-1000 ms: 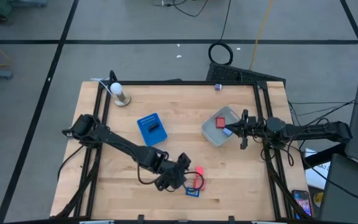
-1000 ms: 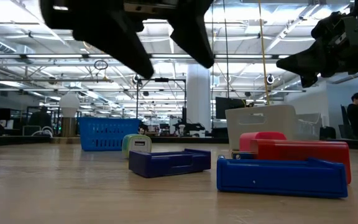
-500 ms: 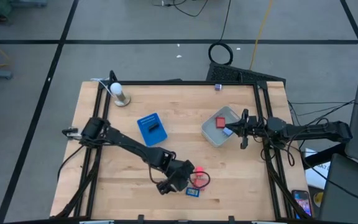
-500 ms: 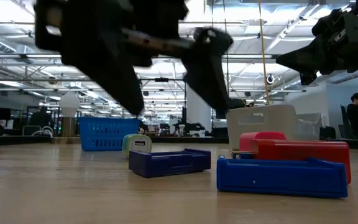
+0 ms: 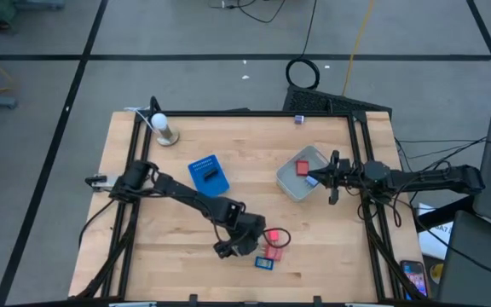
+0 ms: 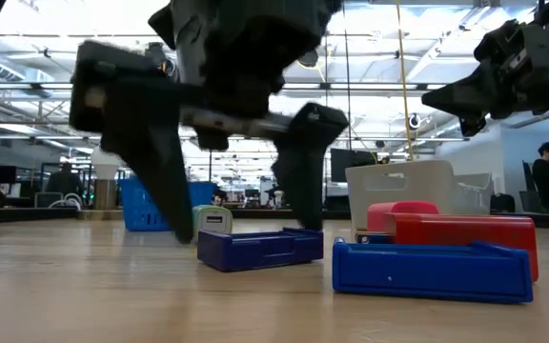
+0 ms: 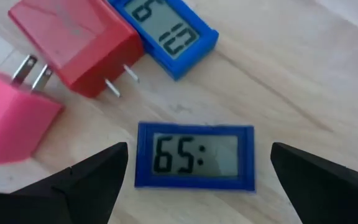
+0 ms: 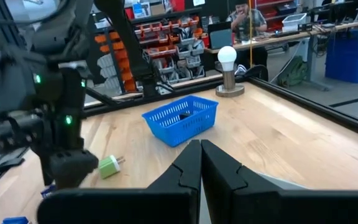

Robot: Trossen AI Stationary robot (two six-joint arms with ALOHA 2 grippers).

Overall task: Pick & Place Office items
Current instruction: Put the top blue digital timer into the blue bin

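Your left gripper (image 7: 194, 186) hangs wide open over a small blue clock (image 7: 196, 155) lying flat on the table (image 5: 143, 247), just beside a red plug (image 7: 73, 43). Your right gripper (image 5: 312, 180), fingers closed together, waits above the clear tub (image 5: 290, 183).

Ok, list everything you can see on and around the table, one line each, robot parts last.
Blue display units: two, blue frames with grey screens, near front edge; one lies between the left gripper's open fingers, untouched.
Red plug adapter: one, red, beside the displays, prongs showing.
Pink block: one, pink, next to the red adapter.
Green plug: one, green, on the wood behind the displays.
Blue basket: one, blue, table middle.
Clear tub: one, grey-clear, right side, a red item inside.
Light bulb on stand: one, white, back left corner.
People: at least two, seated in the room beyond.
Left gripper: open, low over a blue display.
Right gripper: shut, above the tub.
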